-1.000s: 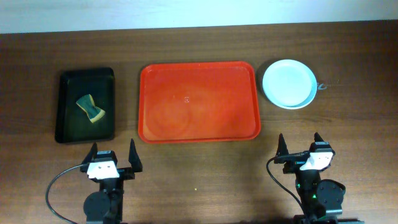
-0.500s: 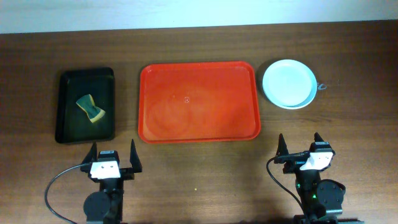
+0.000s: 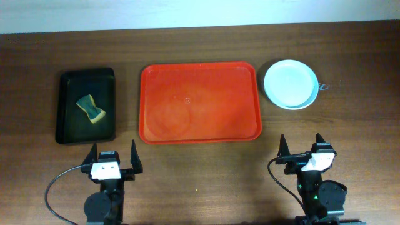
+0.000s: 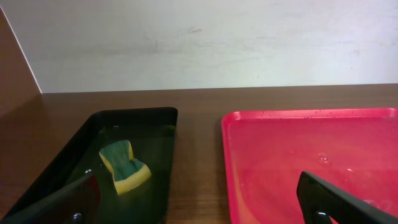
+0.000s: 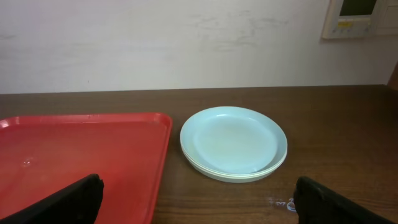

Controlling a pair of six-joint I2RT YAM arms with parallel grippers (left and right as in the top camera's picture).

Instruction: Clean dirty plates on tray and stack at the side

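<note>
The plates (image 3: 290,83) sit in one stack on the table to the right of the red-orange tray (image 3: 199,102); a pale mint-blue plate is on top. The stack also shows in the right wrist view (image 5: 234,142). The tray holds no plates, only wet marks; it also shows in the left wrist view (image 4: 311,162) and in the right wrist view (image 5: 81,155). My left gripper (image 3: 113,157) is open and empty near the table's front, below the tray's left corner. My right gripper (image 3: 301,147) is open and empty at the front, below the stack.
A smaller black tray (image 3: 87,105) stands left of the red tray with a yellow-green sponge (image 3: 91,108) in it; both show in the left wrist view, the tray (image 4: 158,140) and the sponge (image 4: 124,165). A few water drops (image 3: 322,86) lie right of the stack.
</note>
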